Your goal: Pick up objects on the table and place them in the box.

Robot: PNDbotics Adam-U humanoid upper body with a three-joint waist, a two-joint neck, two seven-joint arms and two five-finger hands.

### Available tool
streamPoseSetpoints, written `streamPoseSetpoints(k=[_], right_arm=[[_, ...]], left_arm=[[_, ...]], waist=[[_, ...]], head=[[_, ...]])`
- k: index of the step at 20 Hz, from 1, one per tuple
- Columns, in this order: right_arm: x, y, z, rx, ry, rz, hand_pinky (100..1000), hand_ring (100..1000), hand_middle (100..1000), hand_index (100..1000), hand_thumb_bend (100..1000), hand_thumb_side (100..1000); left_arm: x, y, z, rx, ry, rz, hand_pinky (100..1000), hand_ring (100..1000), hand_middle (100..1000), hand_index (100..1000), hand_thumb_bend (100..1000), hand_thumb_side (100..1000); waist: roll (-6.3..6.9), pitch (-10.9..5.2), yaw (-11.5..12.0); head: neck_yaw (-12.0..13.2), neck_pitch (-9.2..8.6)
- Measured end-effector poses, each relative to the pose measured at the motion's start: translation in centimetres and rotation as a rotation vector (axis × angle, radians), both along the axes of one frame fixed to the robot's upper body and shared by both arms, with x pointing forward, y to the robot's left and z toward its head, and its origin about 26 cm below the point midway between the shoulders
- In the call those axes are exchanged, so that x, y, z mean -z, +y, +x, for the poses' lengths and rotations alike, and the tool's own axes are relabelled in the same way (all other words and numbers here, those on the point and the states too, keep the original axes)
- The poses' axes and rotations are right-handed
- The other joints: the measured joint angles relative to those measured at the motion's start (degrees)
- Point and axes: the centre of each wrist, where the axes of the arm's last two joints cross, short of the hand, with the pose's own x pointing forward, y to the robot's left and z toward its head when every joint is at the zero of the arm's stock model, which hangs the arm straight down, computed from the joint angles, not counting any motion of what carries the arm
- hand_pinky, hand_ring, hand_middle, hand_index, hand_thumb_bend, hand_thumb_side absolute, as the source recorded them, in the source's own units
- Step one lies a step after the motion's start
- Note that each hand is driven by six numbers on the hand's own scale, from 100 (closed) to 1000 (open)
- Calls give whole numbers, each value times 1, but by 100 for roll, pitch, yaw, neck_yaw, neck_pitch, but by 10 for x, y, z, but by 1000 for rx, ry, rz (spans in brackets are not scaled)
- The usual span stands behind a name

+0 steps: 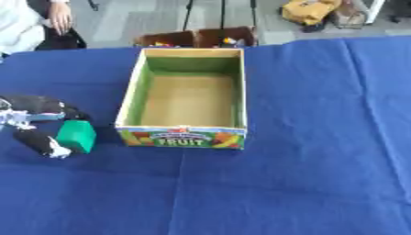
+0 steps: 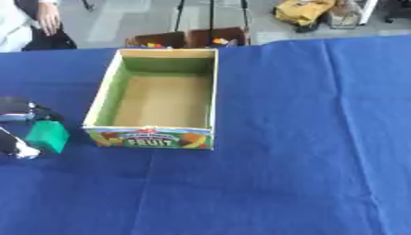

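1. A lab or office-like workroom: grey floor (image 1: 152, 20) beyond a table under blue cloth (image 1: 305, 137).
2. Black stand legs (image 1: 222, 13), open cartons (image 1: 197, 37) and a yellow bag (image 1: 309, 10) sit on it.

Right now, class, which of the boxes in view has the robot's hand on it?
The small green block-shaped box, left of the large open cardboard FRUIT box; the left hand grips it.

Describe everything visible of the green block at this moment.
The green block is a small, solid-looking, plain green piece with flat faces, slightly tilted. It sits over the blue tablecloth, left of the fruit box and apart from it. The left hand has fingers curled around it, above and below. Whether it rests on the cloth is unclear.
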Motion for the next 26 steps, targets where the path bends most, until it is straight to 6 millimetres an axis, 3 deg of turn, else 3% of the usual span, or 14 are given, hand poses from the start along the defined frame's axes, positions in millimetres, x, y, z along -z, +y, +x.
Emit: streamPoseSetpoints(k=[7,11,16,21,26], right_arm=[[0,0,0,-2,0,1,697,725,517,714,100,589],[0,0,0,-1,0,1,697,726,516,713,100,588],[0,-1,0,3,-1,4,698,726,513,713,100,588],[0,-2,0,3,0,4,699,727,511,713,100,587],[2,-2,-1,6,7,4,700,727,509,713,100,586]], left_arm=[[-1,-1,0,2,-8,17,500,642,689,852,298,661],[-1,-1,0,7,-12,20,398,562,606,789,272,605],[0,-1,0,19,-23,35,332,513,556,718,100,498],[-1,-4,0,56,-54,50,285,488,532,695,100,444],[-4,-5,0,83,-76,34,252,470,515,677,100,472]], waist=[[12,10,-16],[15,14,-18],[22,14,-23],[36,14,-16],[53,14,-8]], head=[[0,-4],[0,-18],[-6,-23],[-10,-23],[-30,-23]])
